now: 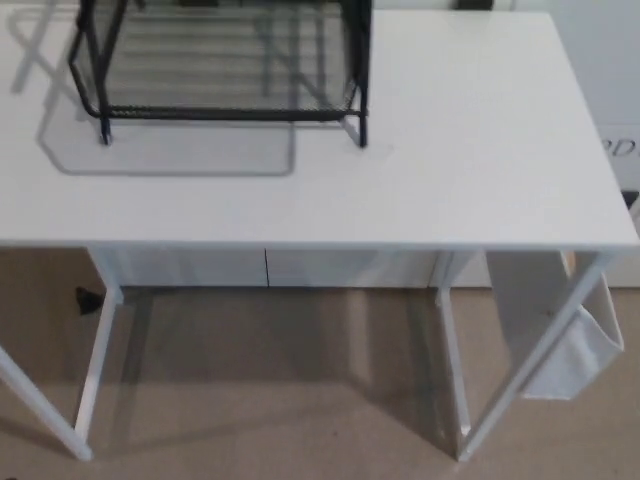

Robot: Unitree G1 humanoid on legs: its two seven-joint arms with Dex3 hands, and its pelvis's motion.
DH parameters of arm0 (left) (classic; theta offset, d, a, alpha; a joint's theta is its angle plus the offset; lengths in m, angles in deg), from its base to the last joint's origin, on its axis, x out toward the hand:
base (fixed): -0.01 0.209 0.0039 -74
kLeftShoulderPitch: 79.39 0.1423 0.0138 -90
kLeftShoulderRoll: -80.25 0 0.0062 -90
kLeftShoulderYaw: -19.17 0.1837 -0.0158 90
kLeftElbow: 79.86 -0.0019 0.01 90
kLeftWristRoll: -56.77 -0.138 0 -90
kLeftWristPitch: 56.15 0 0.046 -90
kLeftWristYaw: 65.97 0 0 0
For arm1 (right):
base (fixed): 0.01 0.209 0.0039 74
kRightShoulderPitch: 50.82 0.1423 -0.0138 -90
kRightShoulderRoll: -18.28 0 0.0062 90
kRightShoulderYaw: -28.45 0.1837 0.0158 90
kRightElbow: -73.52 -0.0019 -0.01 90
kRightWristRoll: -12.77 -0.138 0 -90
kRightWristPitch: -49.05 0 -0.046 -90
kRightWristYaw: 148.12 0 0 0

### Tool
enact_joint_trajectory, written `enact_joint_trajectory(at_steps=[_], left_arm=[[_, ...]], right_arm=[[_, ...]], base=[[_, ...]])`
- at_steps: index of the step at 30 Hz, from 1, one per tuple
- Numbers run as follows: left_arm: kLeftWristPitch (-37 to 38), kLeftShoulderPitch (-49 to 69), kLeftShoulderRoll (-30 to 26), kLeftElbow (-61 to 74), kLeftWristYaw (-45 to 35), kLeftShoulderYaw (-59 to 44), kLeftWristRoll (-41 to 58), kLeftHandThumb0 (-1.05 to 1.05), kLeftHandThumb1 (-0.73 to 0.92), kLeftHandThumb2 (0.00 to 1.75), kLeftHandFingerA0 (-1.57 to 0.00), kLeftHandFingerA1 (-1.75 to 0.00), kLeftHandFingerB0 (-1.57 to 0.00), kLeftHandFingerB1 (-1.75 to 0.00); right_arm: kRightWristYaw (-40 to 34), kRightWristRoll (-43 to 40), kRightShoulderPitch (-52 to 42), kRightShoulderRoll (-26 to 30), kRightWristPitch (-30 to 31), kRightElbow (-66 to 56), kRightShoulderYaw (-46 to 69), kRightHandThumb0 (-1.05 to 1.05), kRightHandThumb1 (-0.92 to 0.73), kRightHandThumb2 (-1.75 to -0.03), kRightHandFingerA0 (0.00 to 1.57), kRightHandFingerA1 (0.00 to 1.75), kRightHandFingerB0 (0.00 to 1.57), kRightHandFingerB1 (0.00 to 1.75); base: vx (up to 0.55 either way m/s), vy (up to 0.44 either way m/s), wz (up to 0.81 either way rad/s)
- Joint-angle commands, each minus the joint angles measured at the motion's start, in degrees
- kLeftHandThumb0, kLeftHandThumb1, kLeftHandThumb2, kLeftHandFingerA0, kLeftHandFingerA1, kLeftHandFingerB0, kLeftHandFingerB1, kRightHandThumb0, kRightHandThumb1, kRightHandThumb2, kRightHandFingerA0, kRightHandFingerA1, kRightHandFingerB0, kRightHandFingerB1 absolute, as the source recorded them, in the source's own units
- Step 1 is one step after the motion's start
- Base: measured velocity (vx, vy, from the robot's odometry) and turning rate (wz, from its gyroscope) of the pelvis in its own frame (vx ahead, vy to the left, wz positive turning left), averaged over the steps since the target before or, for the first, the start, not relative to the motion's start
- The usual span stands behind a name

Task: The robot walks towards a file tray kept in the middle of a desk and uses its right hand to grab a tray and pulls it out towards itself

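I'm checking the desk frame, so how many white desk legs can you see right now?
4 for certain. One slants at the bottom left, one stands upright just right of it, and one slants at the bottom right. A fourth stands beside that one; others may be hidden.
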Motion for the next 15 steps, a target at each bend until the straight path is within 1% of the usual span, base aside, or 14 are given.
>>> enact_joint_trajectory(at_steps=[1, 2, 3, 5, 6, 7, 8, 9, 10, 11, 12, 13, 15], left_arm=[[0.14, 0.43, -0.21, -0.10, 0.38, 0.00, 0.34, -0.20, 0.28, 0.93, -0.48, -0.70, -0.30, -0.60], [0.32, 0.26, -0.17, -0.40, 0.43, -0.13, 0.45, -0.20, 0.28, 0.92, -0.52, -0.71, -0.29, -0.60], [0.48, 0.18, -0.22, -0.63, 0.21, -0.16, 0.50, -0.21, 0.28, 0.92, -0.51, -0.71, -0.29, -0.60], [0.56, -0.04, -0.22, -0.53, 0.68, -0.19, 0.40, -0.20, 0.28, 0.91, -0.54, -0.72, -0.30, -0.60], [0.98, -0.09, -0.34, -0.92, 0.21, -0.12, 0.37, -0.22, 0.29, 0.92, -0.54, -0.72, -0.29, -0.60], [1.53, -0.05, -0.55, -1.01, -0.94, 0.01, 0.49, -0.25, 0.38, 0.80, -0.55, -0.66, -0.34, -0.51], [1.49, 0.09, -0.47, -0.69, -0.83, 0.00, 0.52, -0.27, 0.33, 0.91, -0.54, -0.70, -0.31, -0.58], [1.80, 0.15, -0.71, -0.92, -1.24, 0.24, 0.26, -0.30, 0.34, 0.92, -0.53, -0.70, -0.31, -0.58], [1.82, 0.14, -0.72, -0.94, -1.25, 0.25, 0.27, -0.30, 0.34, 0.92, -0.53, -0.70, -0.31, -0.58], [1.38, 0.28, -0.69, -0.38, -1.00, 0.35, 0.19, -0.29, 0.35, 0.93, -0.52, -0.70, -0.32, -0.58], [1.16, 0.24, -0.67, -0.45, -0.76, 0.22, 0.29, -0.27, 0.35, 0.92, -0.54, -0.70, -0.31, -0.58], [1.42, 0.18, -0.66, -0.72, -0.68, 0.20, 0.25, -0.27, 0.39, 0.82, -0.56, -0.65, -0.35, -0.51], [1.51, -0.06, -0.63, -1.31, -0.53, -0.01, 0.37, -0.26, 0.38, 0.80, -0.56, -0.64, -0.35, -0.50]], right_arm=[[-0.22, -0.18, -1.25, 0.25, -0.24, -1.18, 0.22, -0.15, -0.38, -0.86, 0.41, 0.64, 0.20, 0.53], [-0.34, 0.04, -1.12, 0.45, -0.01, -1.12, 0.12, -0.16, -0.38, -0.85, 0.40, 0.63, 0.20, 0.53], [-0.32, 0.16, -0.39, 0.68, -0.44, 0.39, 0.30, -0.16, -0.37, -0.85, 0.39, 0.63, 0.21, 0.53], [-0.10, 0.31, -0.22, 0.68, -0.99, 0.56, 0.13, -0.16, -0.39, -0.86, 0.41, 0.63, 0.20, 0.53], [0.15, 0.20, -0.43, 0.67, -1.10, 0.30, 0.10, -0.16, -0.39, -0.87, 0.43, 0.64, 0.21, 0.54], [0.47, -0.10, -0.05, 0.74, -1.20, 0.87, 0.26, -0.15, -0.39, -0.86, 0.41, 0.63, 0.20, 0.53], [0.43, -0.29, 0.14, 0.64, -1.26, 1.19, 0.44, -0.14, -0.39, -0.86, 0.43, 0.64, 0.21, 0.53], [-0.09, -0.21, 0.05, 0.39, -0.94, 0.76, 0.50, -0.14, -0.39, -0.86, 0.45, 0.65, 0.22, 0.53], [-0.07, -0.20, 0.06, 0.38, -0.95, 0.77, 0.51, -0.14, -0.39, -0.86, 0.45, 0.65, 0.22, 0.53], [-0.93, 0.20, -0.35, 0.20, 0.05, -0.65, 0.23, -0.19, -0.56, -0.56, 0.52, 0.53, 0.32, 0.40], [-0.85, 0.56, -0.80, 0.17, -0.44, -1.15, -0.08, -0.16, -0.39, -0.86, 0.45, 0.65, 0.22, 0.53], [-0.40, 0.01, -0.94, 0.11, -0.26, -1.36, 0.05, -0.15, -0.39, -0.86, 0.45, 0.66, 0.21, 0.53], [0.16, 0.21, -1.04, 0.30, -1.15, -0.96, -0.12, -0.15, -0.40, -0.87, 0.42, 0.64, 0.21, 0.53]], base=[[0.15, 0.022, 0.06], [0.15, 0.018, 0.09], [0.13, -0.014, 0.08], [0.09, -0.065, 0.02], [0.07, -0.106, 0.05], [0.14, -0.126, 0.00], [0.16, -0.100, 0.17], [0.16, -0.351, -0.32], [0.15, -0.307, 0.22], [0.15, -0.292, 0.01], [0.10, -0.113, -0.10], [0.09, -0.080, -0.02], [0.07, -0.029, -0.06]])
